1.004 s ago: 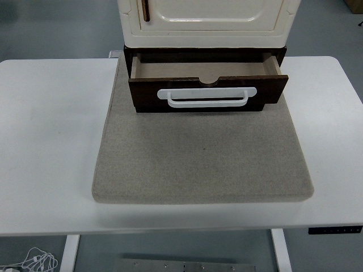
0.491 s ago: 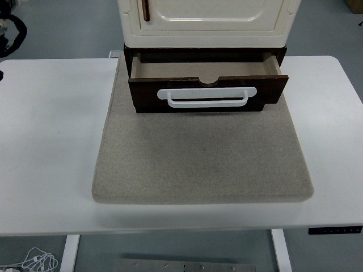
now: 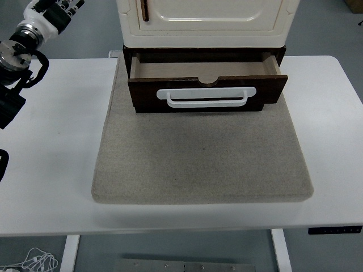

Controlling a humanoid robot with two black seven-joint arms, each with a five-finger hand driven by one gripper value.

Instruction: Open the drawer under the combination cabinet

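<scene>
Head view shows the drawer (image 3: 207,79) already pulled out, white handle (image 3: 206,97) free. Left hand (image 3: 54,12) hangs raised far left, grasping nothing, finger spread unclear; any further pull should run straight along the worktop (image 3: 51,141).

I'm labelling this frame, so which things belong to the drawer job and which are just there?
Job: drawer, white handle, cabinet, left hand.
Just there: grey mat, white table, cables on the floor.
</scene>
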